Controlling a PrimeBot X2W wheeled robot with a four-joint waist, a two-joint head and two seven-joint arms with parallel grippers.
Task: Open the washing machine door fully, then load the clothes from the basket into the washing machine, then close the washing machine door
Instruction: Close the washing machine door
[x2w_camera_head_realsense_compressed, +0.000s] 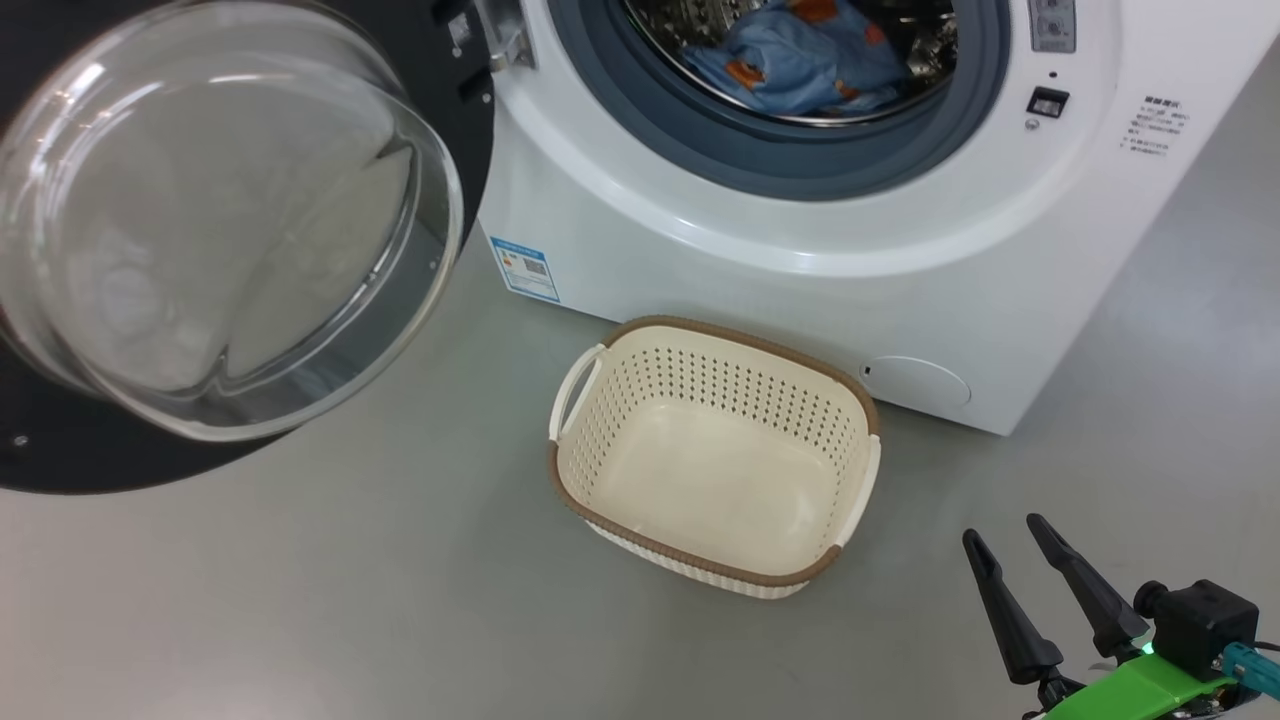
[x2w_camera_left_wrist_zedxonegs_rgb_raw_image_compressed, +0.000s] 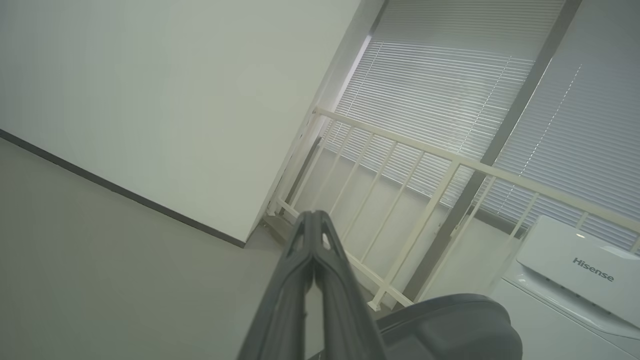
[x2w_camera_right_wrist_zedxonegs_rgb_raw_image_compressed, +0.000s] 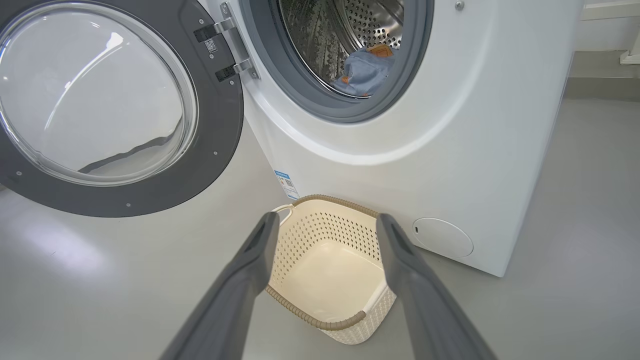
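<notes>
The washing machine (x2w_camera_head_realsense_compressed: 800, 250) (x2w_camera_right_wrist_zedxonegs_rgb_raw_image_compressed: 450, 125) stands with its door (x2w_camera_head_realsense_compressed: 200, 220) (x2w_camera_right_wrist_zedxonegs_rgb_raw_image_compressed: 100, 100) swung wide to the left. Light blue clothes (x2w_camera_head_realsense_compressed: 800, 55) (x2w_camera_right_wrist_zedxonegs_rgb_raw_image_compressed: 365, 70) with orange prints lie in the steel drum. On the floor in front sits the cream basket (x2w_camera_head_realsense_compressed: 715, 455) (x2w_camera_right_wrist_zedxonegs_rgb_raw_image_compressed: 325, 270) with nothing in it. My right gripper (x2w_camera_head_realsense_compressed: 1005, 540) (x2w_camera_right_wrist_zedxonegs_rgb_raw_image_compressed: 325, 225) hangs open at the lower right, apart from the basket, nothing between its fingers. My left gripper (x2w_camera_left_wrist_zedxonegs_rgb_raw_image_compressed: 314, 220) is shut on nothing, pointing past the black door's edge (x2w_camera_left_wrist_zedxonegs_rgb_raw_image_compressed: 450, 325) toward a wall and railing.
Grey floor spreads around the machine and basket. In the left wrist view a white wall (x2w_camera_left_wrist_zedxonegs_rgb_raw_image_compressed: 175, 100), a white railing (x2w_camera_left_wrist_zedxonegs_rgb_raw_image_compressed: 425, 165) and window blinds (x2w_camera_left_wrist_zedxonegs_rgb_raw_image_compressed: 450, 90) stand beyond the machine's white top (x2w_camera_left_wrist_zedxonegs_rgb_raw_image_compressed: 575, 270).
</notes>
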